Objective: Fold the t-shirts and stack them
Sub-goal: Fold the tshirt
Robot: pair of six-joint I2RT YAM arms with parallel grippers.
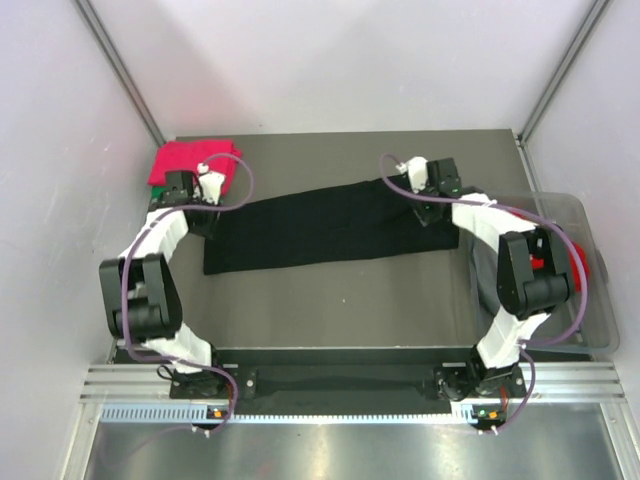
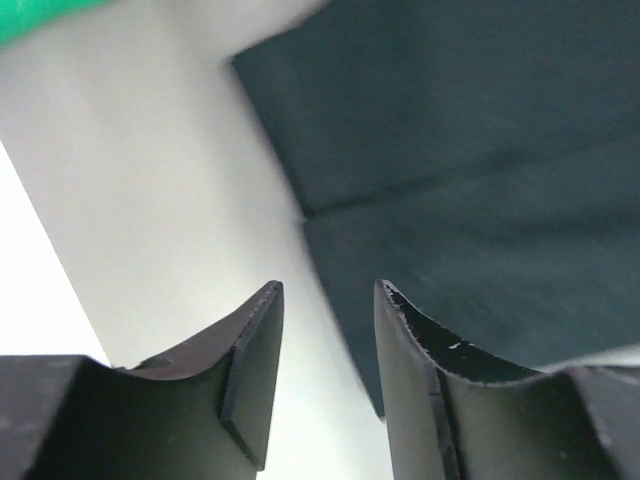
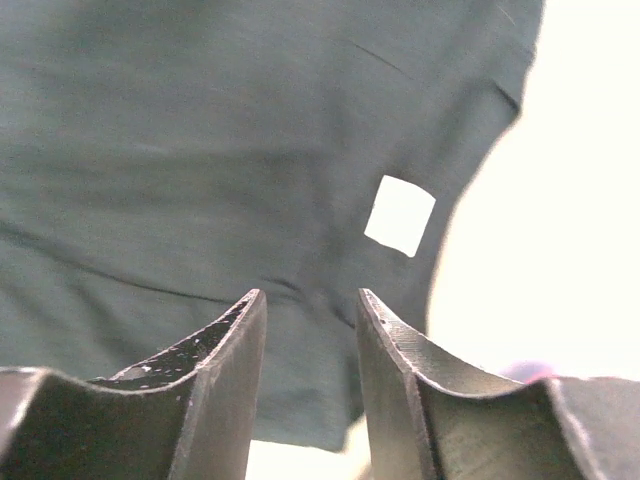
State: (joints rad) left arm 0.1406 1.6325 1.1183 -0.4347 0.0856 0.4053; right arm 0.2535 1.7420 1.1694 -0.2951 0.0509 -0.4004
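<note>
A black t-shirt (image 1: pixel 330 225) lies folded into a long strip across the middle of the table. A folded pink-red t-shirt (image 1: pixel 190 160) sits at the back left with green cloth under it. My left gripper (image 1: pixel 205 220) is open and empty just above the black shirt's left end (image 2: pixel 460 170). My right gripper (image 1: pixel 432 212) is open and empty above the shirt's right end (image 3: pixel 200 150), near its small white tag (image 3: pixel 400 215). A strip of green cloth (image 2: pixel 40 15) shows in the corner of the left wrist view.
A clear plastic bin (image 1: pixel 590 290) stands at the table's right edge behind my right arm, with grey and red cloth inside. Grey walls close in the table at the back and both sides. A metal rail (image 1: pixel 340 385) runs along the near edge.
</note>
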